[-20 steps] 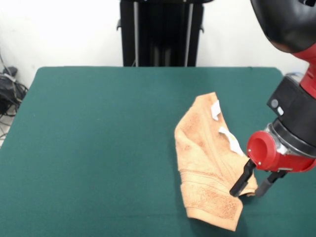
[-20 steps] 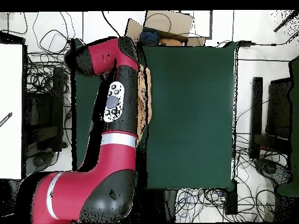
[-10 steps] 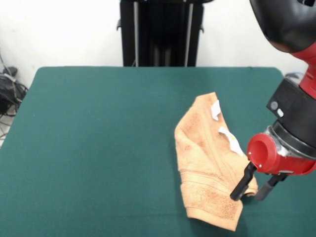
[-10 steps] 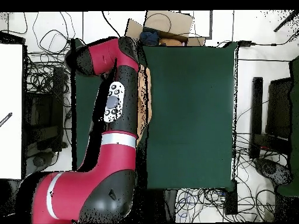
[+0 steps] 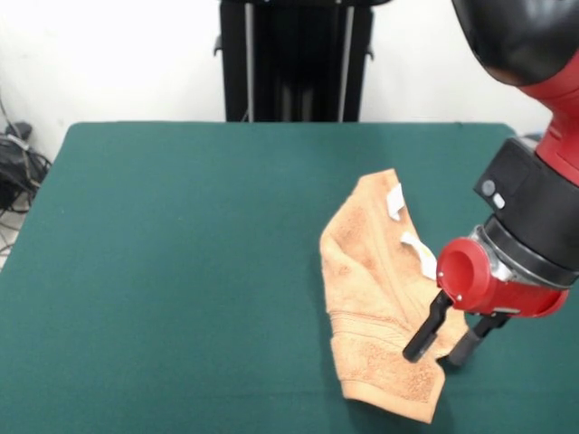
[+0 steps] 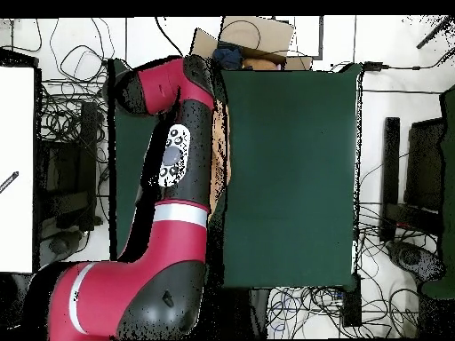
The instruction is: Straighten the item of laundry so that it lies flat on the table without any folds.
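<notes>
The item of laundry point(image 5: 375, 298), a peach-orange towel, lies crumpled and folded over itself at the front right of the green table point(image 5: 181, 253), with two white tags showing on its right side. My gripper point(image 5: 439, 347) is down at the towel's right edge, near its front corner. It is open, one black finger point(image 5: 418, 340) over the cloth and the other just off it over the felt. In the overhead view the arm covers nearly all of the towel, leaving a thin orange strip point(image 6: 227, 146) along the arm's right side.
Cables point(image 5: 14, 167) lie on the floor past the table's left edge. A cardboard box point(image 6: 258, 35) sits beyond the table's top edge in the overhead view, with cables all round. The table's right edge is close to my arm.
My gripper has shifted left and slightly forward, so one finger now reaches further over the towel's right edge. The towel has kept its shape.
</notes>
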Robot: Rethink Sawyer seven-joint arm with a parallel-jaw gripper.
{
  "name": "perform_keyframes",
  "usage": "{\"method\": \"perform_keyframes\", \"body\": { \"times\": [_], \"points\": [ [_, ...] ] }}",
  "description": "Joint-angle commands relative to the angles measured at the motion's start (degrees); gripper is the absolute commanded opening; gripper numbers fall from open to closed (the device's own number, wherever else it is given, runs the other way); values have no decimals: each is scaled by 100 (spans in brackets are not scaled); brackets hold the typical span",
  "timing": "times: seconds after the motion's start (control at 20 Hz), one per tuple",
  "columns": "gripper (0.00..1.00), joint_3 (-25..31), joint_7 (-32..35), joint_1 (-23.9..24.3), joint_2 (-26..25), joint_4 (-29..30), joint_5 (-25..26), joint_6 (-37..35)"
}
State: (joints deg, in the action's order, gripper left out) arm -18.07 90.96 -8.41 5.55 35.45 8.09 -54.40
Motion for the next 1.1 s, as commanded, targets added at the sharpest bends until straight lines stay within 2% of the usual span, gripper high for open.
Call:
{"method": "perform_keyframes", "body": {
  "times": [0.05, 1.1],
  "points": [
    [100, 11, 1370, -4, -298, 919, 275, 443],
    [100, 20, 1309, 6, -356, 969, 177, 622]
  ]
}}
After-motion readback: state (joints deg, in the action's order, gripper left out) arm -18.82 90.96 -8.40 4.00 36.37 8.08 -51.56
